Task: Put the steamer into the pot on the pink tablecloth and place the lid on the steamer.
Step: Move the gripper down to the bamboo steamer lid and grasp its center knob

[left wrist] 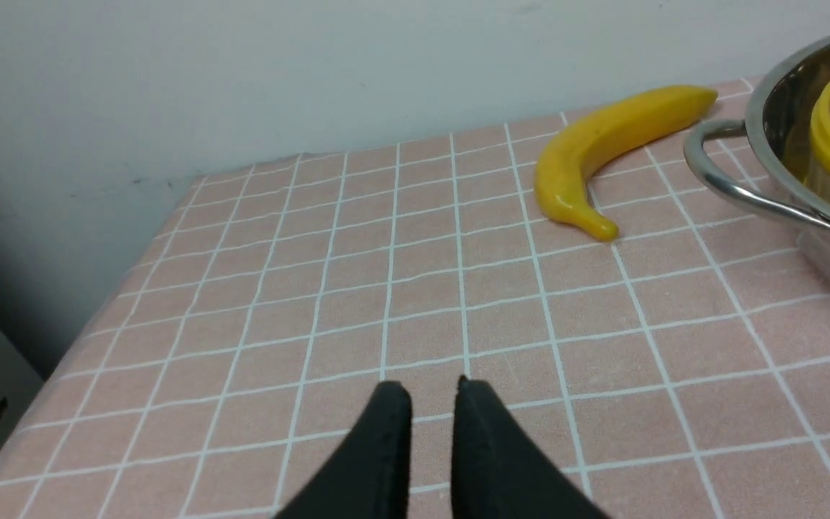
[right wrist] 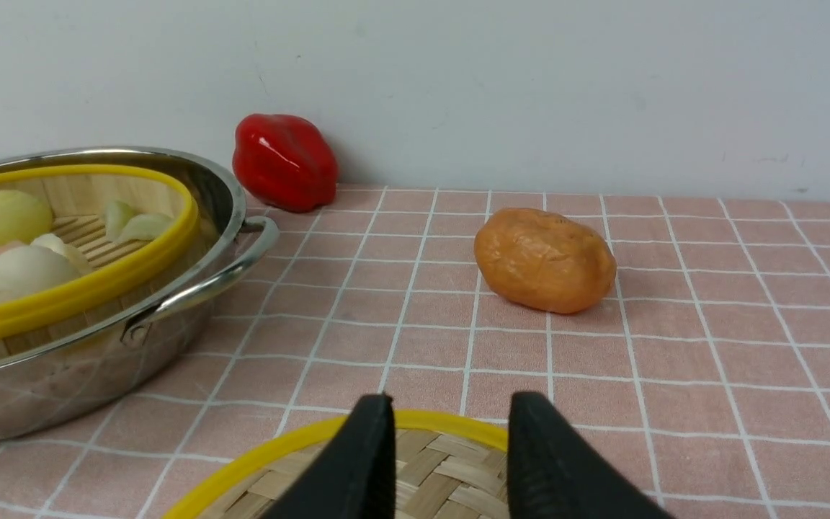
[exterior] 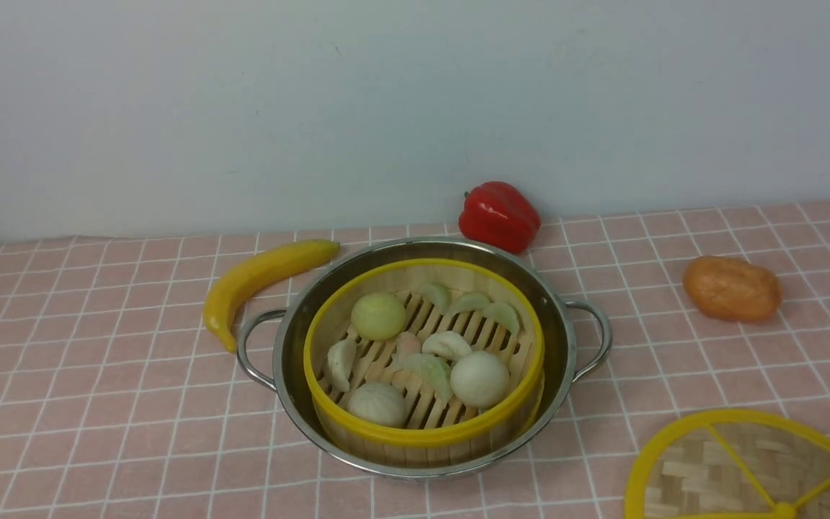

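Pale wall behind; pink tablecloth (exterior: pixel 98 360) covers the bench.

Front view: the steamer (exterior: pixel 422 436) sits inside the pot (exterior: pixel 555 339) with its dumplings uncovered, so step one looks done. The lid (exterior: pixel 717 468) lies flat on the cloth at near right, well apart from the pot and cut off by the frame. No arms show.

Left wrist view: the left gripper (left wrist: pixel 429 386) hovers over bare cloth, jaws barely parted, empty. A banana (left wrist: pixel 602 151) lies beyond.

Right wrist view: the right gripper (right wrist: pixel 451 398) hangs over the lid's woven face near its rim, jaws spread, gripping nothing.

Judgement: lid pickup is in hand. You need to descend, close on the rim, lift, then centre over the steamer.
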